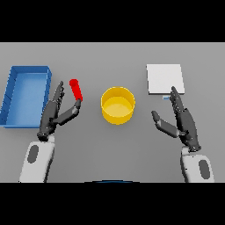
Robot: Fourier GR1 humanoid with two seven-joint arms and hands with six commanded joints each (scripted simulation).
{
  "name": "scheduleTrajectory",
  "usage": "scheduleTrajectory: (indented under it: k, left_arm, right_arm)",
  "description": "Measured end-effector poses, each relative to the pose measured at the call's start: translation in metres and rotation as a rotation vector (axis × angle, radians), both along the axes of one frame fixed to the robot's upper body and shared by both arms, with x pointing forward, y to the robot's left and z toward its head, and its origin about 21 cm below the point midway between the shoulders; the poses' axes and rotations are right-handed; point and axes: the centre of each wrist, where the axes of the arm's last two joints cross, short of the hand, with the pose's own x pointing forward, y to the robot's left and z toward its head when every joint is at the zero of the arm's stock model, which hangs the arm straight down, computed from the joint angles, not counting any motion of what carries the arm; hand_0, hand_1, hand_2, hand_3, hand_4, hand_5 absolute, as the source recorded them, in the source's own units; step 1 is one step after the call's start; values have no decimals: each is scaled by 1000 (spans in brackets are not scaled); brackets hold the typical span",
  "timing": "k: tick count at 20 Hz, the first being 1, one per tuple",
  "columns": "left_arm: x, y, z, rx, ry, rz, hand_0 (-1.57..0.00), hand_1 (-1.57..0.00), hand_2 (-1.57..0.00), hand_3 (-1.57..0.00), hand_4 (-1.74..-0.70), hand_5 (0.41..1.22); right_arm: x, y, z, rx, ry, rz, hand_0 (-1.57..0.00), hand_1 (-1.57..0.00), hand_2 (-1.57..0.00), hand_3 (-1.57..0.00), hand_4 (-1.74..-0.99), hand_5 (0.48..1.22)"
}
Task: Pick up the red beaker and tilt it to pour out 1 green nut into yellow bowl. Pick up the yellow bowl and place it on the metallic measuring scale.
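Both hands rest open and empty, left hand (55, 115) with its thumb touching the beaker (76, 89) at ten o'clock of the bowl (117, 105), so a nudge could topple it, spilling nuts.

Grey table (110, 149) w/ blue tray (13, 94), red beaker (76, 88), yellow bowl (117, 105), white scale (165, 79) on it

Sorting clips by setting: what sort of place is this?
Probably a lab-style workbench: a plain grey table with a red beaker, a yellow bowl and a metallic measuring scale.
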Motion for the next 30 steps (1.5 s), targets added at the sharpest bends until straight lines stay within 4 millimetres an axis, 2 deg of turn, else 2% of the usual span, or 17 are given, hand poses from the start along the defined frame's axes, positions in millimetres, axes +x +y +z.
scheduleTrajectory:
  k: [2,3,5,7,11,16,17,18,20,21,23,24,25,28,29,30]
  left_arm:
    - [15,-1,-2,4,-8,4,1,1,1,1,-1213,646]
    - [21,-2,-4,7,-8,5,1,1,1,1,-1219,644]
    - [34,-7,-5,-8,-2,-4,1,1,1,1,-1228,636]
    - [46,-9,-6,-2,-20,-7,1,1,1,1,-1225,635]
    - [58,-19,-11,43,-12,-7,1,1,1,1,-1231,647]
    - [77,-23,-17,35,-24,-14,1,1,1,1,-1310,697]
    - [78,-23,-20,28,-34,-12,1,1,-1,1,-1331,709]
    - [80,-28,-21,9,-40,-7,1,-6,-50,-30,-1347,726]
    - [80,-31,-26,-8,-38,7,-338,-306,-322,-239,-1385,765]
    - [82,-33,-26,-18,-46,13,-585,-556,-551,-416,-1416,786]
    - [86,-33,-25,-61,-60,35,-940,-921,-918,-832,-1425,943]
    - [85,-34,-27,-73,-66,39,-1066,-1051,-1049,-980,-1483,998]
    - [84,-37,-27,-73,-67,41,-1167,-1155,-1153,-1081,-1529,1043]
    - [87,-43,-25,-45,-81,35,-1364,-1358,-1357,-1176,-1621,1130]
    - [87,-39,-24,-50,-75,32,-1406,-1401,-1400,-1255,-1587,1148]
    - [86,-45,-24,-44,-70,30,-1439,-1435,-1434,-1318,-1560,1163]
  right_arm:
    - [-3,4,-3,-6,8,4,1,1,1,1,-1293,618]
    - [-5,0,3,-5,-20,-5,1,1,1,1,-1295,622]
    - [-2,-3,1,-9,12,-12,1,1,1,1,-1298,628]
    - [-2,2,0,4,12,-10,1,1,1,1,-1301,631]
    - [1,2,2,-24,17,-20,1,1,1,1,-1300,638]
    - [4,-3,1,-21,5,-21,1,1,1,1,-1300,647]
    - [4,1,0,-20,3,-16,1,1,1,1,-1303,646]
    - [3,-1,-1,-19,24,-27,1,1,1,1,-1301,647]
    - [3,-1,1,-14,18,-34,1,1,1,1,-1294,645]
    - [4,-2,2,-15,19,-44,1,1,1,1,-1292,645]
    - [1,1,0,-16,19,-29,1,1,1,1,-1290,646]
    - [0,2,0,-14,19,-30,1,1,1,1,-1291,647]
    - [3,2,2,-18,22,-37,1,1,1,1,-1291,649]
    - [2,3,3,-19,19,-29,1,1,1,1,-1290,649]
    - [5,1,4,-22,25,-36,1,1,1,1,-1290,648]
    - [5,0,2,-23,29,-42,1,1,1,1,-1287,647]
